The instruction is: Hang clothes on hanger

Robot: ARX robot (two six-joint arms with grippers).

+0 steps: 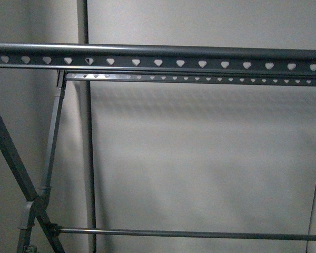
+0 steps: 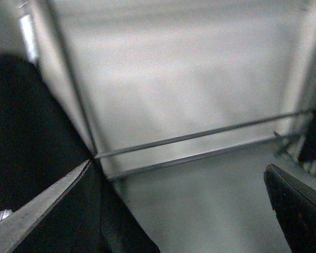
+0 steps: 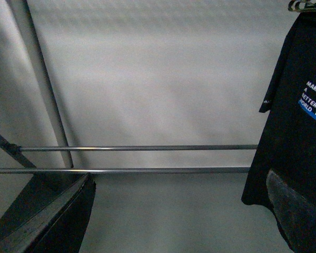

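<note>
The hanger is a large grey metal rack. In the front view its top rail point(image 1: 158, 62) with heart-shaped holes runs across, with a second punched rail point(image 1: 200, 79) behind it. The black T-shirt point(image 3: 295, 132) with white "MAKE A BETTER WORLD" print hangs at the edge of the right wrist view, beside one finger point(image 3: 297, 213). My right gripper point(image 3: 174, 216) is open and empty, facing the rack's two lower bars point(image 3: 137, 148). My left gripper point(image 2: 168, 211) is open and empty. Black cloth point(image 2: 26, 137) hangs beside its finger point(image 2: 37, 213). Neither gripper shows in the front view.
Slanted rack legs point(image 1: 10, 153) cross at the lower left of the front view, with a lower crossbar point(image 1: 189, 233) and an upright pole point(image 1: 87, 158). A pale wall stands behind the rack. A broad patterned band point(image 3: 304, 5) shows at the top of the T-shirt.
</note>
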